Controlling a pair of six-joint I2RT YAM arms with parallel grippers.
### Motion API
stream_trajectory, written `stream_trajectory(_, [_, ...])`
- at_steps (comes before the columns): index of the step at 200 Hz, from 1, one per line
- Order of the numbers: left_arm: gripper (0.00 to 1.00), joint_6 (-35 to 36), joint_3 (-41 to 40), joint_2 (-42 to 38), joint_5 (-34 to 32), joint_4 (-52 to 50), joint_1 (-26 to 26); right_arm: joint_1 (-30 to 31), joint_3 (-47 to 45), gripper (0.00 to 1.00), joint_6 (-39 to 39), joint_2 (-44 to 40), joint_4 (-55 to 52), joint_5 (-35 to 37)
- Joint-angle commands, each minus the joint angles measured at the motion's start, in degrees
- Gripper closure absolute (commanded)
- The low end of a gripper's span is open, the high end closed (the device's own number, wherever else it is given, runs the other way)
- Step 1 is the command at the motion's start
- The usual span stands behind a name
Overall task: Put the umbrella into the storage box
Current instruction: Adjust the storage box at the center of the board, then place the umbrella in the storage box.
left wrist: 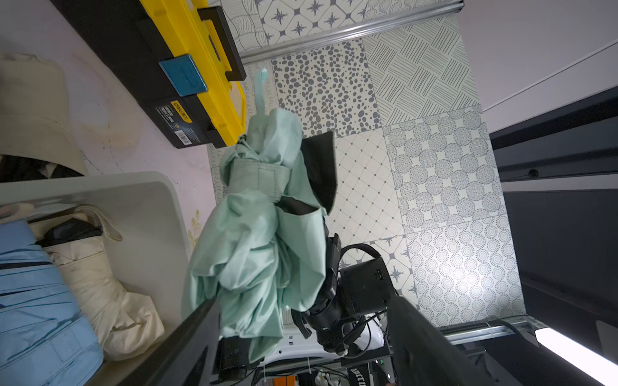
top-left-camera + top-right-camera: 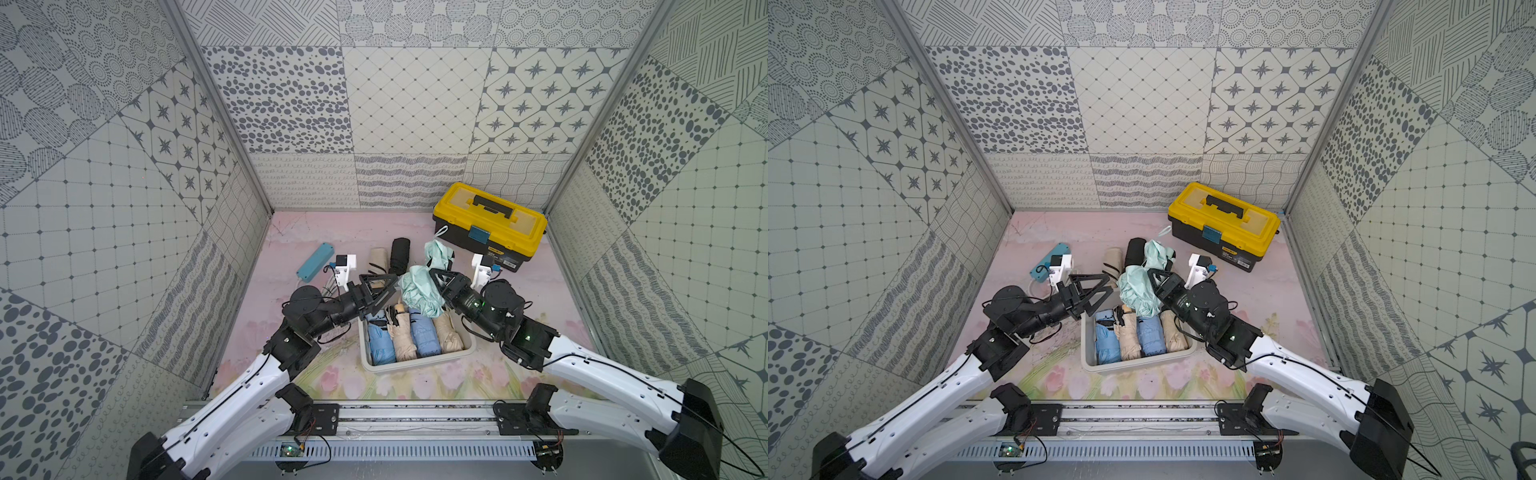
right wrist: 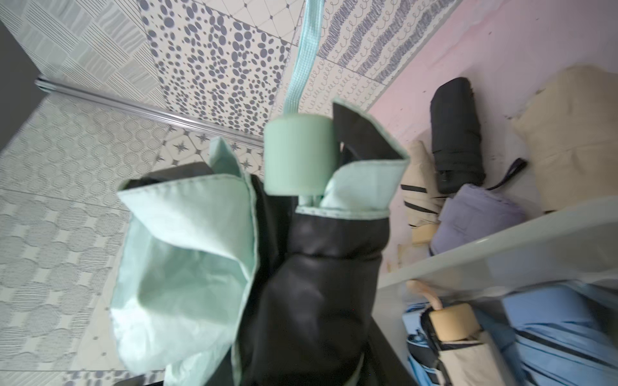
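Top views, step: placing. The mint umbrella (image 2: 419,291) hangs in the air over the far rim of the storage box (image 2: 415,365), not yet inside.
Storage box, room: packed wall to wall, no free lane seen. The new one prob. has to lie on top, same direction as the rest.
Mint umbrella, handling: canopy loose & baggy, strap only round the middle, so cloth could snag the rim or drape over the wall. Bring it fully inside the rim, lower till it rests, then let go.
Right gripper (image 2: 437,281): jaws clamped on the mint umbrella.
Left gripper (image 2: 386,286): jaws spread wide, empty, just beside the umbrella. Best pulled clear of the box w/o brushing the cloth.
Count, bench (image 2: 340,232): 1.
Count, arms: 2.
Count, toolbox (image 2: 490,224): 1, yellow lid down, at the back.
Count, storage box: 1.
Count, umbrellas in box: 4 = 2 blue umbrellas (image 2: 380,343) + 2 beige umbrellas (image 2: 402,343).
Count, loose on bench beyond box (right wrist view): 4 = 2 loose beige umbrellas (image 3: 575,133), 1 black umbrella (image 3: 456,133), 1 lilac umbrella (image 3: 478,217).
Count, in the air: 1 mint. Total umbrellas seen: 9.
Count, blue oblong case (image 2: 316,259): 1.
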Motion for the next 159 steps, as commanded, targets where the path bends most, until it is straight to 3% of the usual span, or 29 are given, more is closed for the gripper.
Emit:
stream_trajectory(1, [0.18, 11.24, 6.54, -7.33, -12.44, -39.73, -0.14, 2.7, 5.67, 0.74, -9.51, 0.65, -14.57, -3.49])
stream_trajectory(26, [0.2, 12.36, 12.42, -6.68, -16.34, -58.38, -0.19, 6.44, 9.25, 0.74, -12.15, 5.55, -17.24, -4.04])
stream_trajectory(49, [0.2, 12.62, 14.03, -5.29, -16.72, -67.31, -0.19, 9.67, 11.55, 0.74, -12.63, 10.2, -16.26, -2.1])
stream_trajectory(111, [0.24, 10.29, 7.95, -5.07, -9.02, -65.75, -0.21, 14.89, 14.1, 0.74, -11.65, 20.45, -11.43, 1.23])
stream_trajectory(159, [0.32, 10.47, 5.29, -5.3, -7.95, -65.91, -0.2, 16.39, 15.81, 0.74, -11.76, 26.56, -10.72, -0.13])
